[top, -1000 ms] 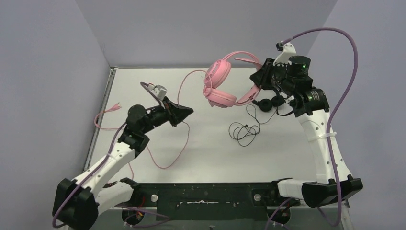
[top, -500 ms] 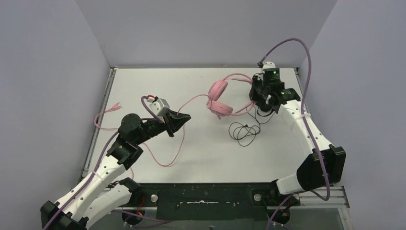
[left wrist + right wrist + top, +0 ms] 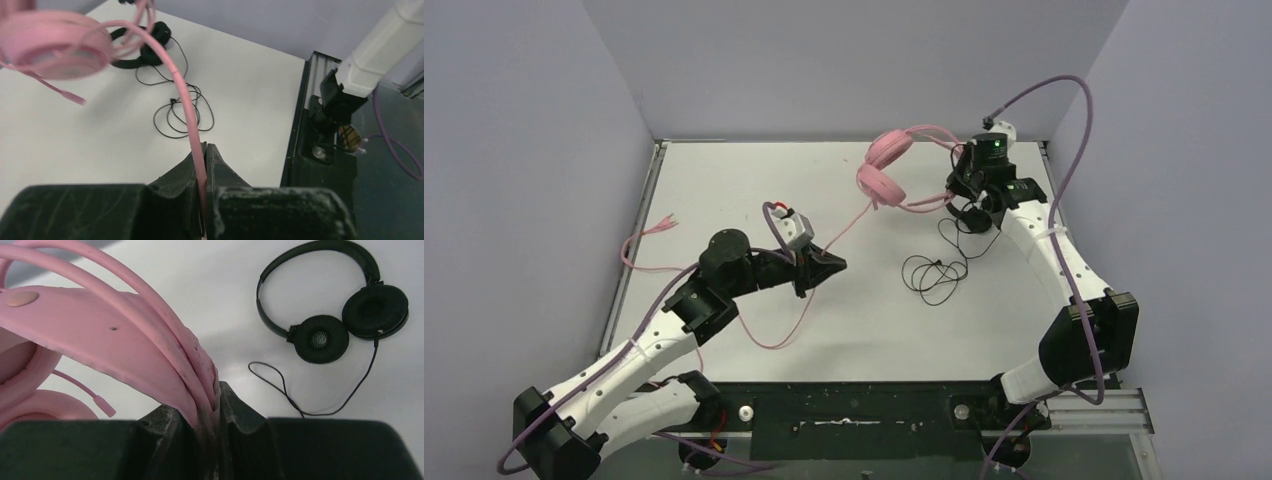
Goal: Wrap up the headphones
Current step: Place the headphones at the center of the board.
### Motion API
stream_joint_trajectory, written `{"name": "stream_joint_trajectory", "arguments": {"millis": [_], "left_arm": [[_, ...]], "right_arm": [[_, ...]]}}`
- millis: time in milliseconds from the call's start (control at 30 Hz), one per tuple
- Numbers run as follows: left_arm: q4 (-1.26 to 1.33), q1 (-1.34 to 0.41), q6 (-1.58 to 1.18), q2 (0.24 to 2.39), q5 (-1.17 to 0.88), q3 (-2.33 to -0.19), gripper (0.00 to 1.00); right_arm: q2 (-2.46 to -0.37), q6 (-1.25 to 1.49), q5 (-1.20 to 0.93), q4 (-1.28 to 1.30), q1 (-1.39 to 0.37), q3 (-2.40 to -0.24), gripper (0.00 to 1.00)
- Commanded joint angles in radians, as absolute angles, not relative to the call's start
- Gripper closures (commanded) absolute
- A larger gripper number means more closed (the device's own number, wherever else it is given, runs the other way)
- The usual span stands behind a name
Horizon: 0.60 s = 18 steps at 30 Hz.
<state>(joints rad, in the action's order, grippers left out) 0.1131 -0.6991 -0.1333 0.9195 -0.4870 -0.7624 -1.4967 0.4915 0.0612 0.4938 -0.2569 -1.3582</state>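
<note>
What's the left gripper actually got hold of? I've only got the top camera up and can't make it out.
Observer: The left gripper is shut on the pink cable, pinched between its fingertips.
Operator: And the right one?
Observer: The right gripper is shut on the headband of the pink headphones.
Operator: Is anything else caught in it?
Observer: No, the black headphones lie flat on the table, apart from it.

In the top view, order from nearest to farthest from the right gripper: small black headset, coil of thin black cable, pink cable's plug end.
1. Small black headset, beside the right gripper.
2. Coil of thin black cable, farther toward the front.
3. Pink cable's plug end, at the far left edge.
</note>
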Motion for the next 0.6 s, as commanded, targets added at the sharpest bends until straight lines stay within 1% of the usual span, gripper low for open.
{"name": "stream_joint_trajectory", "arguments": {"millis": [0,200,233,267,300,367,400,467,567], "left_arm": [[0.049,-0.784,-0.078,0.962,-0.506,-0.836,1.0],[-0.028,-0.83,-0.064,1.041,-0.489,-0.875,1.0],[-0.054,-0.831,-0.062,1.049,-0.481,-0.887,0.91],[-0.077,-0.83,-0.061,1.056,-0.464,-0.898,0.78],[-0.104,-0.829,-0.057,1.056,-0.444,-0.911,0.62],[-0.157,-0.822,-0.041,1.045,-0.421,-0.934,0.38],[-0.175,-0.815,-0.031,1.029,-0.416,-0.941,0.3],[-0.175,-0.792,-0.023,0.992,-0.404,-0.935,0.26],[-0.132,-0.728,-0.064,0.931,-0.335,-0.91,0.25]], "right_arm": [[-1.475,0.714,-0.07,0.194,-0.2,-1.401,1.0],[-1.473,0.5,-0.154,0.075,-0.194,-1.424,1.0],[-1.475,0.449,-0.184,0.07,-0.191,-1.433,1.0],[-1.479,0.397,-0.213,0.07,-0.19,-1.446,1.0],[-1.488,0.345,-0.245,0.075,-0.192,-1.457,1.0],[-1.502,0.224,-0.322,0.082,-0.193,-1.474,1.0],[-1.509,0.15,-0.356,0.088,-0.197,-1.477,1.0],[-1.521,0.009,-0.393,0.114,-0.205,-1.482,1.0],[-1.539,-0.263,-0.408,0.242,-0.255,-1.518,1.0]]}}
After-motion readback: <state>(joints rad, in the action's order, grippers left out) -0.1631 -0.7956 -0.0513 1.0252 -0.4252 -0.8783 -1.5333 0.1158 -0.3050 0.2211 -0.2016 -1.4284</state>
